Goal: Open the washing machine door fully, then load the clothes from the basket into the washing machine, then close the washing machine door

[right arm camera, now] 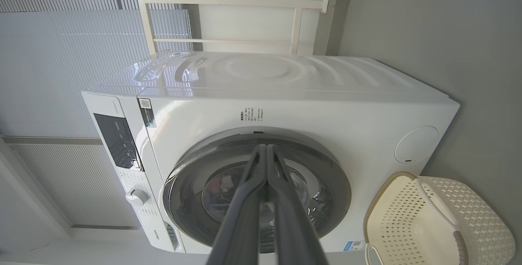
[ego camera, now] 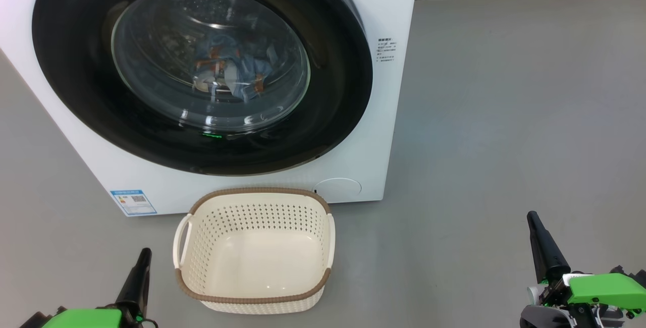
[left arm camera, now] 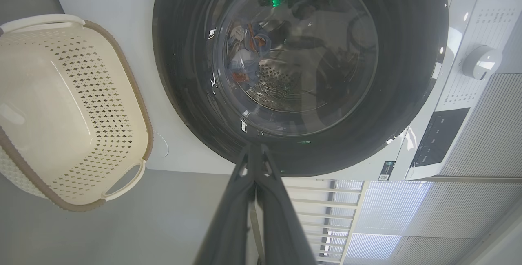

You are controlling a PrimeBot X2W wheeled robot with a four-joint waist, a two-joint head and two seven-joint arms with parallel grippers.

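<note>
The white washing machine [ego camera: 383, 116] stands before me with its round black door [ego camera: 75, 91] closed flat against the front. Through the glass window I see the light blue clothes [ego camera: 229, 70] lying inside the drum; they also show in the left wrist view as clothes [left arm camera: 244, 57]. The cream basket [ego camera: 255, 297] sits on the floor just in front of the machine, with nothing in it. My left gripper [ego camera: 144, 253] is shut at the lower left, holding nothing. My right gripper [ego camera: 531, 215] is shut at the lower right, also holding nothing. Both are well short of the door.
Grey floor [ego camera: 504, 116] spreads to the right of the machine. A blue label [ego camera: 133, 202] marks the machine's lower left front. The control panel and knob [left arm camera: 481, 61] show in the left wrist view. Window blinds [right arm camera: 61, 53] lie behind the machine.
</note>
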